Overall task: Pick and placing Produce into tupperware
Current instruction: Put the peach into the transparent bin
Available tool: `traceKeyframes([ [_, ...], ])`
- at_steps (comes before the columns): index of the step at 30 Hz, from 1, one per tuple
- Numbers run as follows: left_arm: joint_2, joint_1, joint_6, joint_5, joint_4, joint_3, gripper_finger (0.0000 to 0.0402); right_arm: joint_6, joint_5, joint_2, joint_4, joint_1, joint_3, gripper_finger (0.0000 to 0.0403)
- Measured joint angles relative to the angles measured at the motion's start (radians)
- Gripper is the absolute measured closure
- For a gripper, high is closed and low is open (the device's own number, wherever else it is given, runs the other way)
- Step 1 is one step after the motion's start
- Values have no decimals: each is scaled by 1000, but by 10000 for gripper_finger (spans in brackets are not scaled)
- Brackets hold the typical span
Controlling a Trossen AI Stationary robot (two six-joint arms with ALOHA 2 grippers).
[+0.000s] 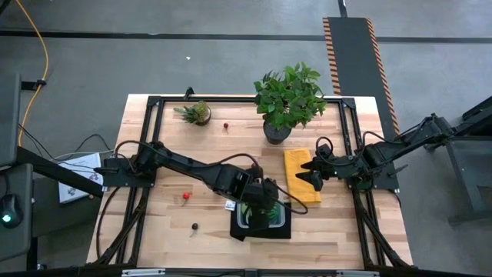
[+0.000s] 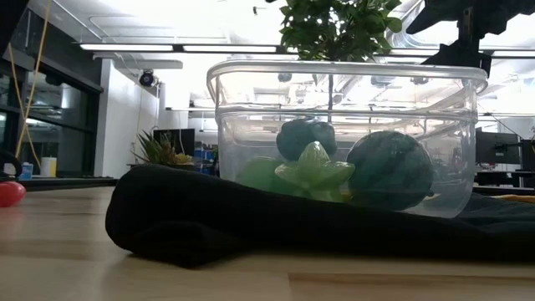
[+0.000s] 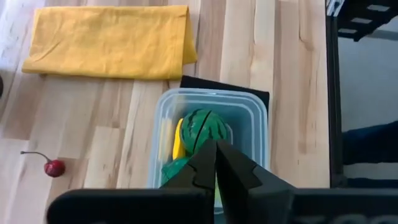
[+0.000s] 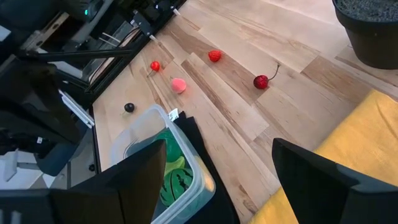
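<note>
While the left gripper (image 1: pixel 264 198) hangs over the tub (image 1: pixel 262 218) at lower centre of the high view, fingers pressed together on nothing, a drop looks just finished; the right gripper (image 1: pixel 314 175), fingers apart, waits above the yellow cloth (image 1: pixel 301 175). Inside the clear, round-cornered plastic tub sit a striped melon (image 3: pixel 203 128), a green star shape (image 2: pixel 315 170) and more green pieces. Next likely calls for fetching loose produce: glossy red berry (image 1: pixel 186 196), dark berry (image 1: pixel 194 226), stemmed cherry (image 1: pixel 226 125) on pale wood.

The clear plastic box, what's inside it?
The clear plastic tupperware holds a striped green watermelon, a pale green star-shaped piece, a dark green piece and something yellow. Anything beneath them is hidden.
</note>
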Motion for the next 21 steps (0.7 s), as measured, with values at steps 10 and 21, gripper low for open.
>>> traceKeyframes([
  [10,0,0,-11,-27,-340,169,390,0,-1,0,3,0,0,121],
  [21,-171,-8,-84,-145,-488,158,390,22,-3,0,5,0,0,121],
])
